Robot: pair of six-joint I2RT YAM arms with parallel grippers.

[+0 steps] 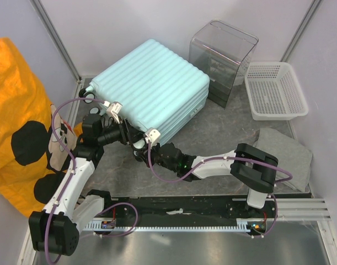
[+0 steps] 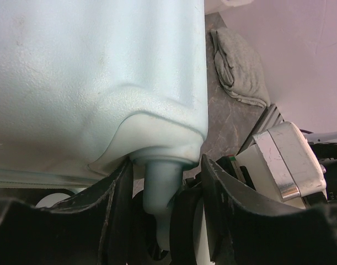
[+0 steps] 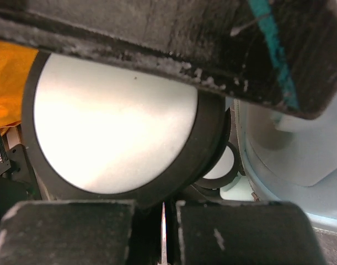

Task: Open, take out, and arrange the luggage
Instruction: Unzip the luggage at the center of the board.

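Note:
The luggage (image 1: 151, 88) is a mint ribbed hard-shell suitcase lying flat and closed at the back centre of the table. My left gripper (image 1: 129, 135) is at its near-left corner. In the left wrist view its fingers (image 2: 116, 210) straddle the mint wheel stem (image 2: 157, 187) and press on the black wheel (image 2: 185, 221) under the shell (image 2: 91, 72). My right gripper (image 1: 142, 153) reaches in from the right to the same corner. In the right wrist view it (image 3: 168, 204) is shut with nothing in it, right below a white-hubbed wheel (image 3: 113, 121), with the shell (image 3: 289, 160) to the right.
A clear plastic box (image 1: 223, 55) stands behind the suitcase at the right, next to a white mesh basket (image 1: 276, 91). A folded grey cloth (image 1: 284, 157) lies at the near right. An orange printed fabric (image 1: 16, 110) hangs along the left side.

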